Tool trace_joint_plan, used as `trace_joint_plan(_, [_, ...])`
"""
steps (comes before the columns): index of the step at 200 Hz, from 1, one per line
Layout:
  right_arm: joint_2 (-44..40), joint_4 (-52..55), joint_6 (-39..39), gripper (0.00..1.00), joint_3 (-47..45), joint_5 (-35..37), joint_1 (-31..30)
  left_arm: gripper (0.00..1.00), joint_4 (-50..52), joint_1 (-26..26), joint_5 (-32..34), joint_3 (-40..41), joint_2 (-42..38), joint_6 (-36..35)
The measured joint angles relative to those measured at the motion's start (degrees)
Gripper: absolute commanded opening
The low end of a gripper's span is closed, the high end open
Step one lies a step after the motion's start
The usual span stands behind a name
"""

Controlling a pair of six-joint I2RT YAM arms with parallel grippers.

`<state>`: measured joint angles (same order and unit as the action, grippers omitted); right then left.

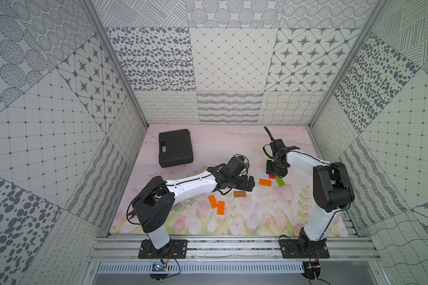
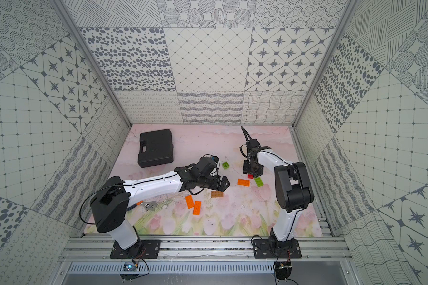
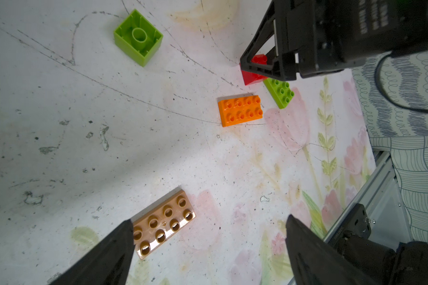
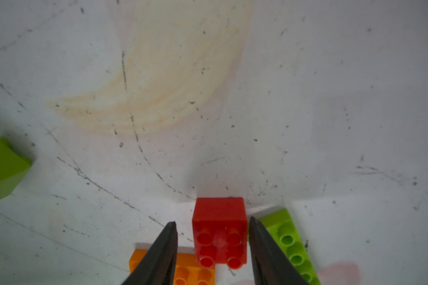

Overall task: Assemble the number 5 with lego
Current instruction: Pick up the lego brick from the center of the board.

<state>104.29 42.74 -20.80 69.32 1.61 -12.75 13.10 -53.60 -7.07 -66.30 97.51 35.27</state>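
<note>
The right fingers (image 4: 163, 251) stand apart, one on each side of the red square brick (image 4: 219, 237). One pad is just against the brick's side and a thin gap shows at the other, so the brick is straddled but not clamped, and it sits studs up on the surface (image 1: 232, 148). In a top view the green oblong (image 1: 280, 181) lies just beside the red brick at 4 o'clock and an orange oblong (image 1: 265, 182) lies near it at 8 o'clock. The green square (image 2: 225, 164) rests well apart at 10 o'clock, hollow side up. The left fingers (image 3: 109, 254) are spread wide and grasp nothing, poised above the surface. The brown oblong (image 3: 163, 222) lies flat below them, one end hidden behind a finger. In a top view two more orange oblongs (image 1: 213, 201) (image 1: 221, 207) lie side by side at 8 o'clock of the brown one. The black case (image 1: 175, 148) sits closed at 10 o'clock of the surface, and the orange-handled wrench (image 2: 147, 205) lies at 8 o'clock, partly hidden by the left arm.
</note>
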Motion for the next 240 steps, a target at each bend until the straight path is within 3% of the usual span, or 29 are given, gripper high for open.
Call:
trace_joint_plan(109, [1.40, -0.15, 0.31, 0.43, 0.39, 1.01, 0.04, 0.99, 0.00, 0.00, -1.01, 0.00, 0.00, 0.17])
trace_joint_plan(138, [1.40, -0.22, 0.39, 0.38, 0.39, 1.01, 0.04, 0.99, 0.00, 0.00, -1.20, 0.00, 0.00, 0.20])
trace_joint_plan(155, [1.40, -0.24, 0.76, 0.29, 0.39, 1.01, 0.04, 0.99, -0.02, 0.00, -1.31, 0.00, 0.04, 0.20])
trace_joint_plan(208, [0.98, 0.09, 0.42, 0.30, 0.37, 0.00, 0.00, 0.99, -0.07, 0.00, -1.33, 0.24, 0.02, 0.20])
trace_joint_plan(240, [-3.87, 0.79, -0.98, 0.31, -0.13, -1.16, -1.14, 0.99, -0.07, -0.02, -0.87, 2.08, -1.44, 0.24])
